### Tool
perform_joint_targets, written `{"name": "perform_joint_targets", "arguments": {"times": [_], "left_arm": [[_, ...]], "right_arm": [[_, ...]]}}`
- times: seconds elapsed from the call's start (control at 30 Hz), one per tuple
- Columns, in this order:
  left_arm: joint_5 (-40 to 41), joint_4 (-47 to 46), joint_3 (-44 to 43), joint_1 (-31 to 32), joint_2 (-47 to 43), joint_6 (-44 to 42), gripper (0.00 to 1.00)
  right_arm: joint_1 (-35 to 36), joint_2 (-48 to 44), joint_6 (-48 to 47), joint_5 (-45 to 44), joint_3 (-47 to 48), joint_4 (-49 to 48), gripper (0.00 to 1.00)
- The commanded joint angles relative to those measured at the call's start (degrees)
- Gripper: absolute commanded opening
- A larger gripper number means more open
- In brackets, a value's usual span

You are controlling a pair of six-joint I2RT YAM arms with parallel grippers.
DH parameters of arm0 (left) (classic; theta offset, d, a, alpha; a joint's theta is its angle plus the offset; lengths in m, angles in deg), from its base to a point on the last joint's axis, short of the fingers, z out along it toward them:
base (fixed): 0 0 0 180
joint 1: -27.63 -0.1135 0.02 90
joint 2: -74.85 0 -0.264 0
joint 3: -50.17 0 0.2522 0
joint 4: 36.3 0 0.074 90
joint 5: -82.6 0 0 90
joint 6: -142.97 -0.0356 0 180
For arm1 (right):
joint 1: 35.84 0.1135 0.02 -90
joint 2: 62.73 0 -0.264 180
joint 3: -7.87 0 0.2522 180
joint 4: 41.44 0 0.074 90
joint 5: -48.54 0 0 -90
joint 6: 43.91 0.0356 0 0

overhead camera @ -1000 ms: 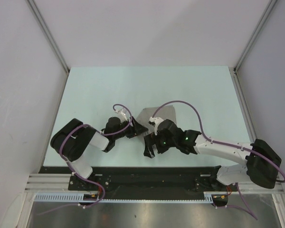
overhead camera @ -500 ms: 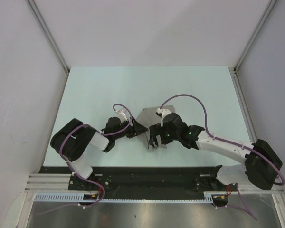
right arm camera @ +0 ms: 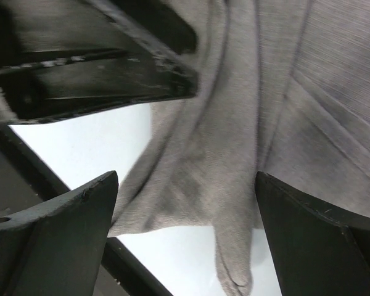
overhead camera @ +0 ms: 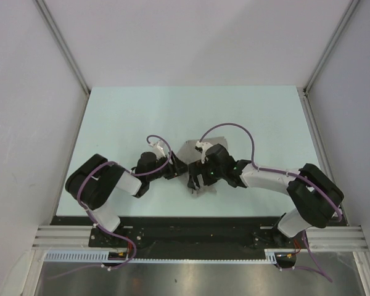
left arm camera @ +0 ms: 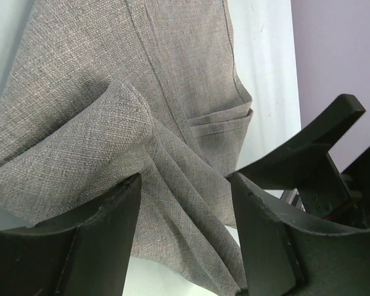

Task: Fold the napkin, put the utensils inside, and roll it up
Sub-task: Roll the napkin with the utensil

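Pale green and bare all round, the table point(overhead camera: 142, 111) carries only the napkin point(overhead camera: 189, 149), which lies rumpled and partly folded on it with more open top beyond it than in front of it. Both of your grippers sit at the napkin's near-left corner.

The left gripper point(left arm camera: 185, 185) is low at the napkin's left edge, jaws spread wide, with a turned-over flap and several loose pleats lying between them; nothing is pinched. The right gripper point(right arm camera: 185, 185) hangs over the napkin's near edge, jaws also wide, straddling a bunched ridge of cloth without closing on it. In the right wrist view the left gripper's fingers point(right arm camera: 111, 68) show just beyond that ridge, so the two tools are very close.

By my reading you are early in the fold. One corner is lifted and doubled over, but the cloth is rumpled and shows no clean crease. I see no utensils anywhere, so placing them and rolling are all still ahead.

Compared with a second ago, your right gripper has come forward from just off the napkin's near edge onto the cloth itself, and its arm has swung in towards the napkin. The left arm has barely shifted, and the napkin's outline looks about the same.
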Motion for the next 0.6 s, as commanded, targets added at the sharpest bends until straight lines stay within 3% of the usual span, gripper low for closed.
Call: {"name": "perform_joint_targets", "arguments": {"times": [0.0,0.57], "left_arm": [[2.38,3.86,0.14,-0.89,-0.02,-2.0,0.67],[2.73,4.47,0.58,-0.97,-1.52,-2.0,0.67]], "right_arm": [[1.55,-0.14,0.29,1.41,2.51,-5.03,0.97],[9.99,6.71,1.35,-8.34,9.63,4.46,0.95]]}}
